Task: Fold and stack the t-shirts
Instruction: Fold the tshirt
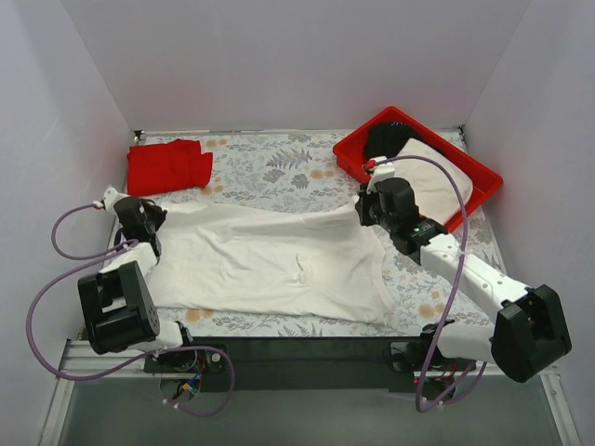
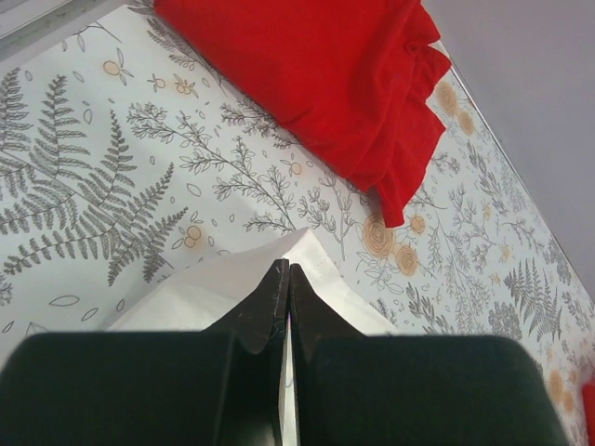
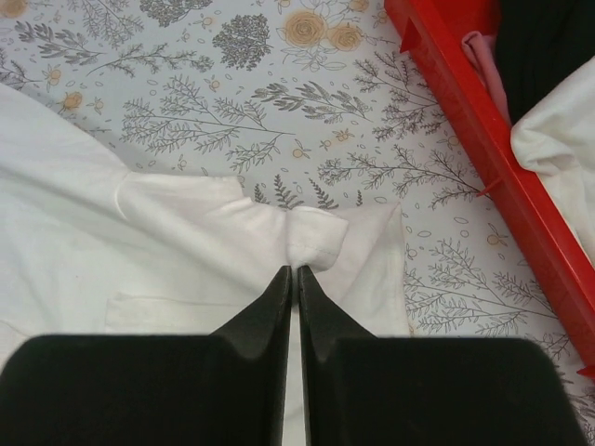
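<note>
A white t-shirt (image 1: 270, 260) lies spread across the middle of the patterned table. My left gripper (image 1: 141, 216) is shut on its far left corner (image 2: 307, 251), with white cloth pinched between the jaws. My right gripper (image 1: 370, 206) is shut on its far right edge, where a small fold of hem (image 3: 316, 237) bunches at the fingertips. A red t-shirt (image 1: 169, 165) lies folded at the far left and also shows in the left wrist view (image 2: 335, 74).
A rigid red tray (image 1: 479, 172) stands at the far right, holding an off-white garment (image 1: 429, 181) and a black one (image 1: 386, 139); its wall shows in the right wrist view (image 3: 483, 139). White walls enclose the table on three sides.
</note>
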